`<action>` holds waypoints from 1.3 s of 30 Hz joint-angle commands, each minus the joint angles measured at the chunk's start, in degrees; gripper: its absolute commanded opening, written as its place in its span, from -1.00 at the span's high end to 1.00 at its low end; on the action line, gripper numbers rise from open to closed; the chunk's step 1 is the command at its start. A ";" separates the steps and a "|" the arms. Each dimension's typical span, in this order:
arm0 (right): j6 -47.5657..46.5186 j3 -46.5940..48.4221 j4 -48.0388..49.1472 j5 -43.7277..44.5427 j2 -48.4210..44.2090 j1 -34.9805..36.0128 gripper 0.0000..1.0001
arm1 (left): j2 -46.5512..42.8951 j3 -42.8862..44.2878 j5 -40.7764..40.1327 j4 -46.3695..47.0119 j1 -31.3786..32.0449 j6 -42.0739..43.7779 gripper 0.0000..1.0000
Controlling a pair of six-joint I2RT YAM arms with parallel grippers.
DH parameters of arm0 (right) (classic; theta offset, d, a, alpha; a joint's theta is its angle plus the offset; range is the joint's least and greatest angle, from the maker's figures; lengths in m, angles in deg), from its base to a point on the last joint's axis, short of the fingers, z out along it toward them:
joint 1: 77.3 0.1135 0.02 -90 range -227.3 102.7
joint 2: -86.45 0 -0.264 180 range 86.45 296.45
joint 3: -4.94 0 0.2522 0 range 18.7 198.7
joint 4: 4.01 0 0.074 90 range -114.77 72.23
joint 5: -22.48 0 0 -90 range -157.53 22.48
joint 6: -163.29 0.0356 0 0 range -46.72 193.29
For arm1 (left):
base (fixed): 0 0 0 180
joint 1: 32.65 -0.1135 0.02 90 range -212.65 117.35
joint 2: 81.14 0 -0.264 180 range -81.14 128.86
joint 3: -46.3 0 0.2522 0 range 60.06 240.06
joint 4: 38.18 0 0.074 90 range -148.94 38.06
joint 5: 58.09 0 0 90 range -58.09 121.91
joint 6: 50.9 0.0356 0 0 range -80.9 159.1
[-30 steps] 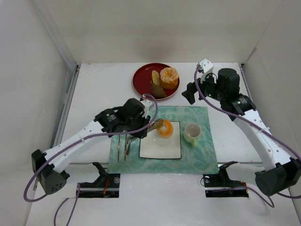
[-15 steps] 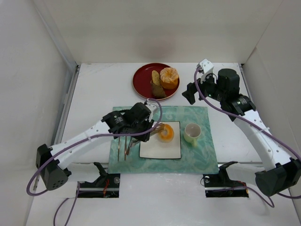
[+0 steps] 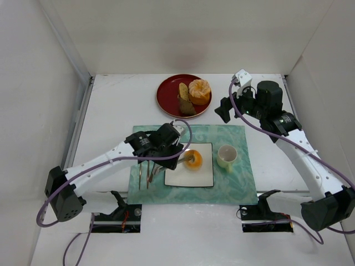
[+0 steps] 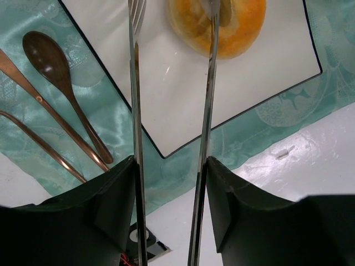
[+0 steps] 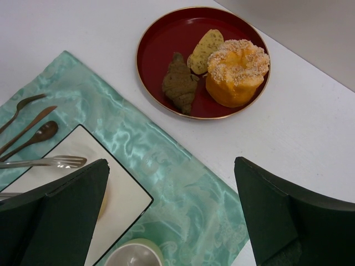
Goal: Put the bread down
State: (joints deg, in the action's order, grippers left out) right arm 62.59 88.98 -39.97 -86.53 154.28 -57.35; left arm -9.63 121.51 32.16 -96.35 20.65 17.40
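Placemat: the teal placemat (image 3: pixel 233 183) lies at near centre. It carries the white square plate (image 3: pixel 188 178), with a spoon (image 4: pixel 47 52) and two other copper utensils just left of the plate.
Left gripper: the left gripper (image 4: pixel 175 8) is over the plate's far part, its long thin metal fingers (image 4: pixel 136 111) spread and clamping nothing. One finger crosses the ring's centre hole and the other stands clear of its left edge. Whether the tip sits in the hole cannot be told.
Bread: the bread (image 3: pixel 194 159) rests on the plate's far half, inside the rim.
Step, as judged: release and withdrawal.
Method advised: rise straight up so the finger at the hole does not drag the ring. Do not sweep toward the utensils or the cup.
Cup: the cup (image 3: pixel 226 157) is on the mat, right of the plate and apart from it.
Right gripper: the right gripper (image 5: pixel 171 166) is raised at far right, fingers wide apart and empty.
Red plate: the red plate (image 3: pixel 166 91) at far centre holds an orange (image 3: pixel 199 91) topped bun, a dark brown croissant and a pale yellowish slice.
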 commanded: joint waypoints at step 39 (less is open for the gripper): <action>0.06 -0.06 3.04 -1.56 -2.44 0.18 -1.00 | -21.14 -0.09 -40.16 21.00 -15.92 21.05 0.15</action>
State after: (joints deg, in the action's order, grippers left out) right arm 62.59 88.98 -39.99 -86.88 153.58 -57.35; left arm -28.95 123.80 -7.51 -85.26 8.71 29.51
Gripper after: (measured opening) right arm 0.999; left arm 0.421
